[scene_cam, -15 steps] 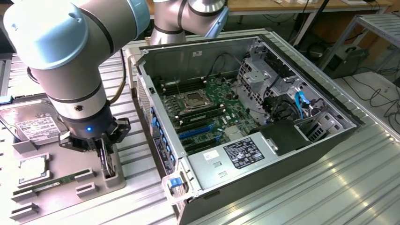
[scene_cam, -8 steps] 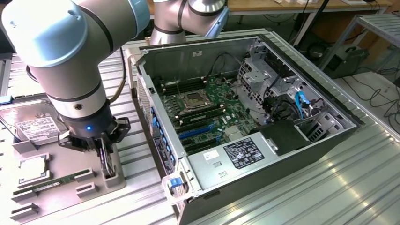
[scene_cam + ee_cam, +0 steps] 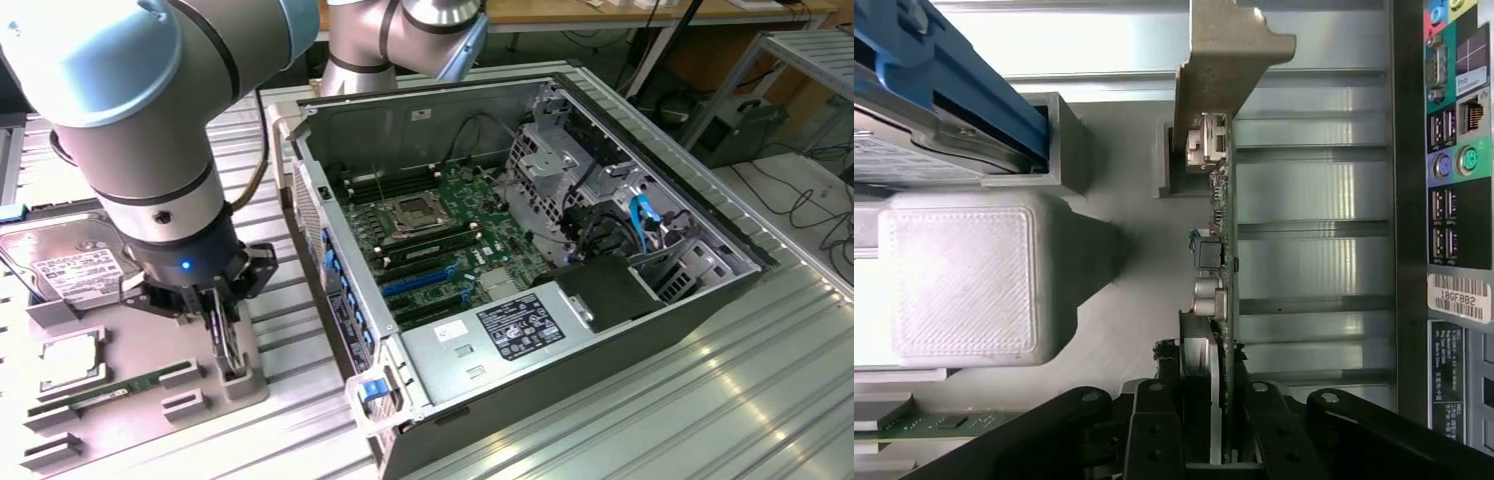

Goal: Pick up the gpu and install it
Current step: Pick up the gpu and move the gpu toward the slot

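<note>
Because the gpu [image 3: 1216, 250] is a thin, rigid circuit card with exposed components along its edge, treat it as light but fragile. By its build it should tolerate no bending, and its bare faces may slip under a loose grip. The safest hold appears to be across both faces near the free edge, clear of the connectors. The metal bracket [image 3: 1229, 60] looks like the stiffest part.

The card stands on edge at a slot of the grey fixture tray [image 3: 140, 335] on the tabletop [image 3: 747, 400], to the exterior view's left of the open computer case [image 3: 601, 390]. The gripper [image 3: 211, 305] is drawn narrow, its fingers [image 3: 1154, 440] pressed against either face of the card.

Legible writing:
- A white sticker [image 3: 1461, 297] on the case's rear port panel reads roughly "18CF882".
- The power supply label [image 3: 527, 325] is too small to read.
- The hard drive label [image 3: 67, 268] is also too small to read.
</note>
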Robot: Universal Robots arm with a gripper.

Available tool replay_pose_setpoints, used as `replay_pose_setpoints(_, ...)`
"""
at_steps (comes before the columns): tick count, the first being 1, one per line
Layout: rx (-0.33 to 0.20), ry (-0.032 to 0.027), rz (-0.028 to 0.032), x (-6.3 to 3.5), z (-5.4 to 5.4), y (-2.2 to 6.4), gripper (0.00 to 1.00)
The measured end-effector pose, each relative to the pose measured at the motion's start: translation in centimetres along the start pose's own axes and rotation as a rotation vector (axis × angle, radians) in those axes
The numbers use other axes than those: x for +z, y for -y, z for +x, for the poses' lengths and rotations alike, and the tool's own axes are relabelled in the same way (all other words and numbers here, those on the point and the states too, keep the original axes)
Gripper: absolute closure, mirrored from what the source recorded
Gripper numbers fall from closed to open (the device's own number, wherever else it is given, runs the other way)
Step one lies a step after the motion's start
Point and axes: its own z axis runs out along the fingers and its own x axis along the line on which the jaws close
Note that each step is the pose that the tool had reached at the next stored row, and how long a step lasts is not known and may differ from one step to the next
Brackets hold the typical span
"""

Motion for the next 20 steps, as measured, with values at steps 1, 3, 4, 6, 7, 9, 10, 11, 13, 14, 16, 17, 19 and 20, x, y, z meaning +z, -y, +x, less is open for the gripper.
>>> replay_pose_setpoints(1,0.000,0.0000,0.0000,-0.18,0.0,-0.01,0.72)
replay_pose_setpoints(3,0.000,0.0001,-0.0001,-0.56,0.0,-0.03,0.72)
replay_pose_setpoints(4,0.000,0.0000,0.0000,-0.96,0.0,-0.05,0.72)
replay_pose_setpoints(6,0.000,0.0000,0.0000,-1.37,0.0,-0.07,0.72)
replay_pose_setpoints(7,0.000,0.0000,0.0000,-1.61,-0.1,-0.08,0.72)
replay_pose_setpoints(9,0.000,0.0000,0.0000,-2.07,-0.1,-0.10,0.72)
replay_pose_setpoints(10,0.000,-0.0001,0.0001,-2.27,-0.1,-0.11,0.72)
replay_pose_setpoints(11,0.000,0.0000,0.0000,-2.49,-0.1,-0.12,0.72)
replay_pose_setpoints(13,0.000,0.0001,0.0000,-2.90,-0.1,-0.15,0.72)
replay_pose_setpoints(14,0.000,0.0001,0.0000,-3.10,-0.1,-0.15,0.72)
replay_pose_setpoints(16,0.000,0.0000,0.0001,-3.47,-0.1,-0.17,0.72)
replay_pose_setpoints(17,0.000,-0.0001,0.0001,-3.69,-0.1,-0.18,0.72)
replay_pose_setpoints(19,0.000,0.0000,0.0000,-4.02,-0.2,-0.20,0.72)
replay_pose_setpoints(20,0.000,-0.0001,0.0001,-4.19,-0.2,-0.21,0.72)
